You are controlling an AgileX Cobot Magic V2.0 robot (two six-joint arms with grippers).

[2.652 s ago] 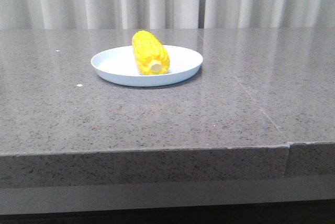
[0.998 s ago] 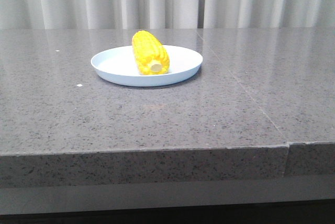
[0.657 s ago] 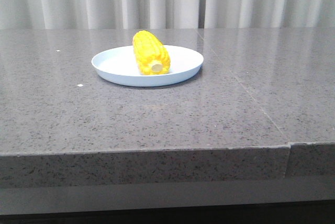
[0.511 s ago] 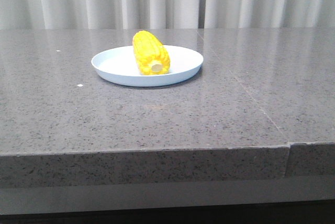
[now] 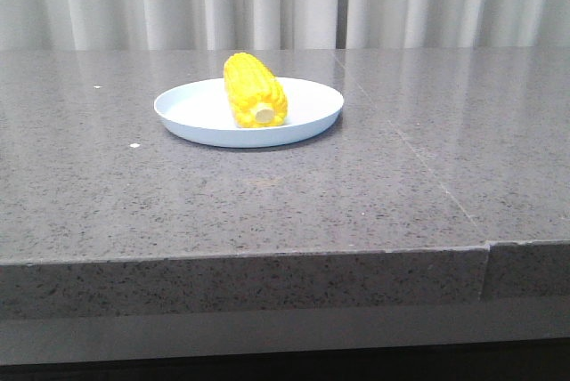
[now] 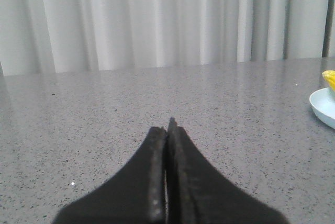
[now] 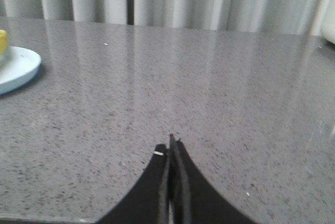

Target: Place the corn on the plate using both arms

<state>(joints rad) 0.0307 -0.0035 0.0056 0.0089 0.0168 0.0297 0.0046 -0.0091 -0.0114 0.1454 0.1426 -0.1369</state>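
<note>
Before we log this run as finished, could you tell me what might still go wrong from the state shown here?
1. The corn lies loose on the plate, its rounded side down; a bump to the table could roll it toward the low rim.
2. The left gripper and right gripper are both shut and well clear of the plate, so neither could steady the cob if it shifted.
</note>
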